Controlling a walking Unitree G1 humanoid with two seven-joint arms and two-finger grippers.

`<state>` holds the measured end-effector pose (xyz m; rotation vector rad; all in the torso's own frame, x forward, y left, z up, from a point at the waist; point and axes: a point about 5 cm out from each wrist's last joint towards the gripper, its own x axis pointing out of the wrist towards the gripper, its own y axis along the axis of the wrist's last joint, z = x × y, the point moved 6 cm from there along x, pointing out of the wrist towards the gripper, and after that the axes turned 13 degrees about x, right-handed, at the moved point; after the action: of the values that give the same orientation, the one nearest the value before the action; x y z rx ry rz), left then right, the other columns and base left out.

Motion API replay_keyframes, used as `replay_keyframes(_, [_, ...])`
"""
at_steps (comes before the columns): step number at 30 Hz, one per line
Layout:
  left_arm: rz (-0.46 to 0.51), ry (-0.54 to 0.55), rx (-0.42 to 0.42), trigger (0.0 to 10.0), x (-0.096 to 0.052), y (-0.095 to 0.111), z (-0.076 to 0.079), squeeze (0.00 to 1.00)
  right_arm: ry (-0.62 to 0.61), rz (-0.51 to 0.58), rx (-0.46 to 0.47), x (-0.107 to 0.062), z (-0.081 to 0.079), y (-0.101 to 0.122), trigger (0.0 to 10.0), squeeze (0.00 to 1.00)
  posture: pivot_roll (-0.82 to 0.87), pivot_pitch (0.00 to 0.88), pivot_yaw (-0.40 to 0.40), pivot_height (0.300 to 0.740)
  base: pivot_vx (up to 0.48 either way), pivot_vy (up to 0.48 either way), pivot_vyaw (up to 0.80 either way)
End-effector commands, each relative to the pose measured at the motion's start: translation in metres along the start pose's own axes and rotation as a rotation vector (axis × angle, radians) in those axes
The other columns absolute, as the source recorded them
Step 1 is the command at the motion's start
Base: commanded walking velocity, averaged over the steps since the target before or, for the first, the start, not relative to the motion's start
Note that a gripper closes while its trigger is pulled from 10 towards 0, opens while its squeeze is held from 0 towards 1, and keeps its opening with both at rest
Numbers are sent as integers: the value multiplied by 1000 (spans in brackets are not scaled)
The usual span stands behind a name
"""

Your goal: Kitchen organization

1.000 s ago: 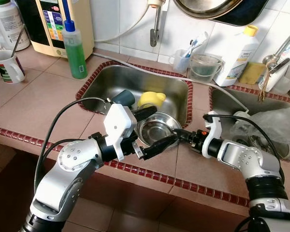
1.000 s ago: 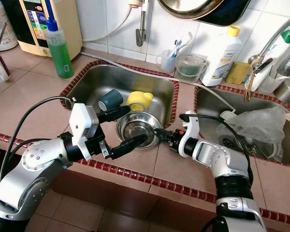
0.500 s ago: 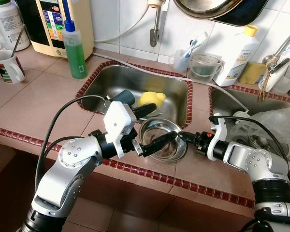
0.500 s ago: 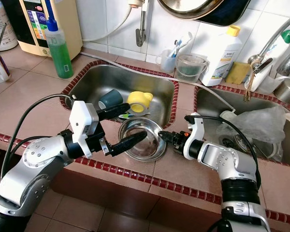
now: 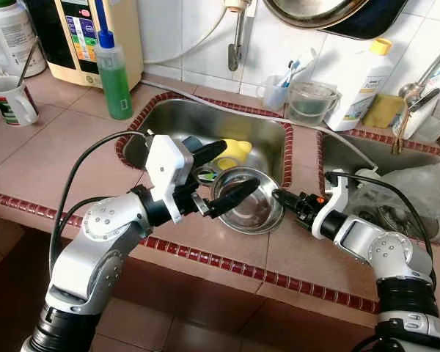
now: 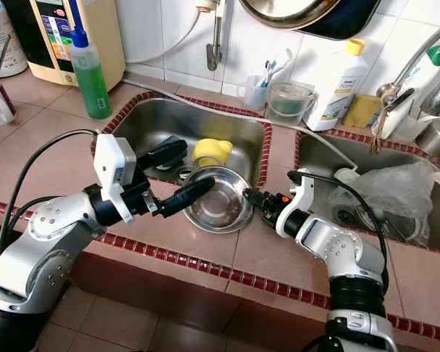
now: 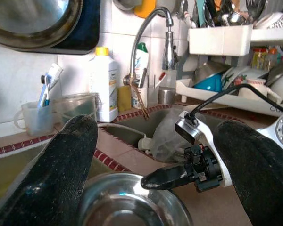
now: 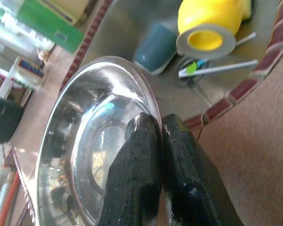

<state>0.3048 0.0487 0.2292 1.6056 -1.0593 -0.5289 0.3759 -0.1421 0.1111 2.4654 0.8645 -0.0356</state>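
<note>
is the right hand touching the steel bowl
Touching. In the right wrist view the right hand has its two black fingers pinched shut on the rim of the steel bowl, no gap between them.

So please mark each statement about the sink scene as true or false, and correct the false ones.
1. The right gripper is shut on the rim of the steel bowl. True.
2. The left gripper has its fingers closed tight. False: its fingers are spread wide, one over the sink basin and one over the bowl.
3. A yellow cup lies on its side in the basin. True.
4. The green soap bottle lies in the basin. False: it stands upright on the counter behind the basin.
5. The mug with a spoon stands on the counter. True.
</note>
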Motion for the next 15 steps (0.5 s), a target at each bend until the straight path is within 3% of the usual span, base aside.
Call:
replay_keyframes(1, [5,1,-16,10000,2,3,-2,0,6,58,-13,-2,-3,13,0,0,75,45,-69,740,0,0,0])
replay_keyframes(10, [-39,18,-96,10000,4,-1,-2,0,-14,212,-100,2,-5,40,0,0,77,50,-58,740,0,0,0])
replay_keyframes(13, [-76,37,-118,10000,5,-6,-2,0,47,293,-212,4,-23,55,0,0,79,54,-57,740,0,0,0])
replay_keyframes(14, [-78,50,-123,10000,6,-6,-4,0,66,312,-235,5,-29,58,3412,0,80,54,-58,740,0,0,0])
replay_keyframes(15, [-80,59,-127,10000,6,-7,-5,0,78,324,-247,6,-32,60,3412,0,81,53,-58,740,0,0,0])
